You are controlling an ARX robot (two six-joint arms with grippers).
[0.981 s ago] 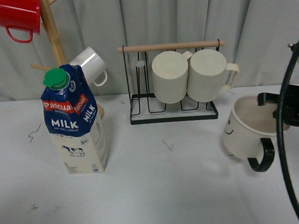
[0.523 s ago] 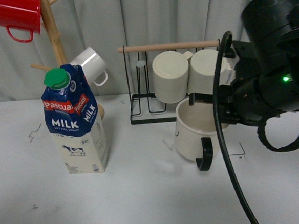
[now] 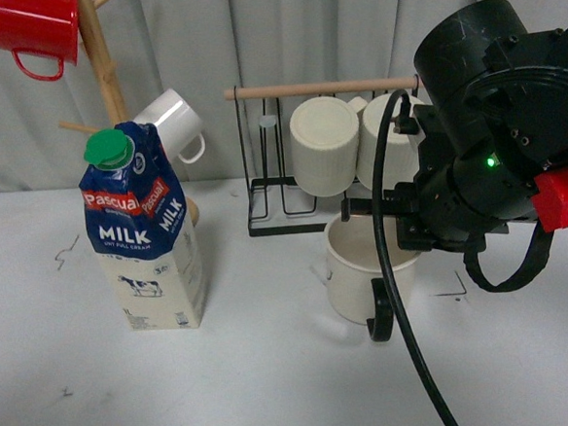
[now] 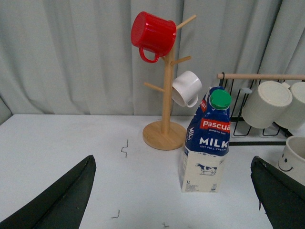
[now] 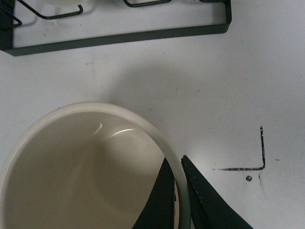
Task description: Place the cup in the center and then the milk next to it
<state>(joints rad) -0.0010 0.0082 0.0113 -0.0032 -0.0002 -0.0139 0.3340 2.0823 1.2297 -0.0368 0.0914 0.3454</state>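
Well, the right hand [image 5: 175,164] pinches the rim of the wide cream mug with the black C-handle [image 3: 351,272], just beneath it, near the middle of the white counter [image 3: 275,370]; whether it has touched down, I can't tell. Lower it level, then release gently. It looks glossy, empty, upright.

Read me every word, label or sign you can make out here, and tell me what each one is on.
"Pascual": red band on the milk carton.
"MILK": white letters on its blue top.
Small print below "MILK" and near the cow drawing: too small to read.
The cup: a black smiley face, no words.
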